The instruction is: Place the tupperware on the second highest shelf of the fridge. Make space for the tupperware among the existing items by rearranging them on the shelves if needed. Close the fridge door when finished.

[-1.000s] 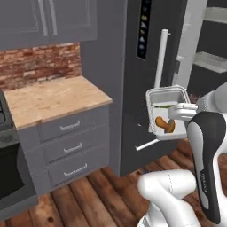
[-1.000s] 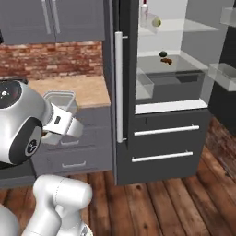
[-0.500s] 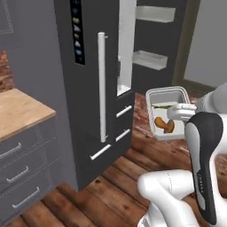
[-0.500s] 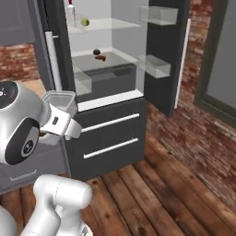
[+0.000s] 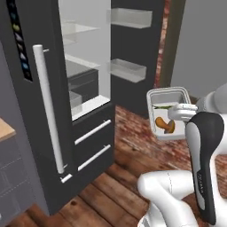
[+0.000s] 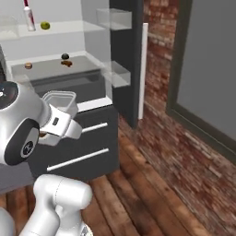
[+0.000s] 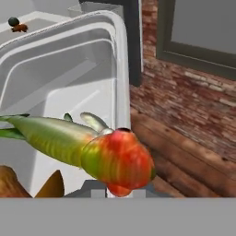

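The tupperware (image 5: 166,114) hangs in mid air in front of the fridge (image 5: 31,111), and my gripper (image 5: 179,111) is shut on its right rim. From the right base it shows as a pale tub (image 6: 60,100) just above my hand. Up close, its white rim (image 7: 120,69) surrounds orange-brown pieces and a green-to-red strip of food (image 7: 87,150). The right door stands open. One glass shelf (image 6: 69,28) carries a red-capped bottle (image 6: 28,16) and a yellow-green fruit (image 6: 44,26). The pane below (image 6: 50,68) bears a dark green fruit (image 6: 65,56) and a beige ball (image 6: 28,66). The fridge's top is cut off.
The right door (image 6: 126,55) carries clear bins (image 6: 115,73) and a white handle (image 6: 143,69). The left door, with its long bar handle (image 5: 48,111), is partly open. Two drawers (image 6: 78,143) sit below. A brick wall (image 6: 184,138) runs on the right, over wood floor.
The whole picture has swung from the counter and cabinets to the open fridge, so the base has moved. The tupperware stays in my shut gripper at the same height.
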Robot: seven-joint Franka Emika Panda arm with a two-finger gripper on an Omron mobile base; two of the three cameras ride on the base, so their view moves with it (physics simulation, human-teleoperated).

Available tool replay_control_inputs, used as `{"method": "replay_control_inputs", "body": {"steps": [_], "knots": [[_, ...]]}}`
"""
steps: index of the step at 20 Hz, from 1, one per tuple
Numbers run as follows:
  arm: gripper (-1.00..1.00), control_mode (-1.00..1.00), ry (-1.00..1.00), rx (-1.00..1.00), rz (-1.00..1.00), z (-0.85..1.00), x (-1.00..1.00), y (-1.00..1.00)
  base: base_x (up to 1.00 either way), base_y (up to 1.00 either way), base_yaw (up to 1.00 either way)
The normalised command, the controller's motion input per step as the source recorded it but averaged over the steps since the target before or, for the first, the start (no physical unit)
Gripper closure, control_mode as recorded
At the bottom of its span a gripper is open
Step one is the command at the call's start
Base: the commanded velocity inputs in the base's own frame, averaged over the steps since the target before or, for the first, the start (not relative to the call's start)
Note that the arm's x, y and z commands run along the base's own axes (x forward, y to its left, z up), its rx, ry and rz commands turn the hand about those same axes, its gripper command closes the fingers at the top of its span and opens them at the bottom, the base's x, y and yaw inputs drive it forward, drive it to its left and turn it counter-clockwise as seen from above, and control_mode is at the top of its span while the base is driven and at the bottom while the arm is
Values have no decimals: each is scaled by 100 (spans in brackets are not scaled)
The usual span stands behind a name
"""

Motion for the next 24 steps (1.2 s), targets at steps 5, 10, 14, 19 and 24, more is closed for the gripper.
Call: {"method": "replay_control_inputs", "body": {"steps": [5,10,14,19,24], "knots": [[100,100,0,0,0,0,0,0,73,-54,39],[100,100,0,0,0,0,0,0,50,-10,47],[100,100,0,0,0,0,0,0,40,0,47],[100,100,0,0,0,0,0,0,60,-23,40],[100,100,0,0,0,0,0,0,77,-33,35]]}}
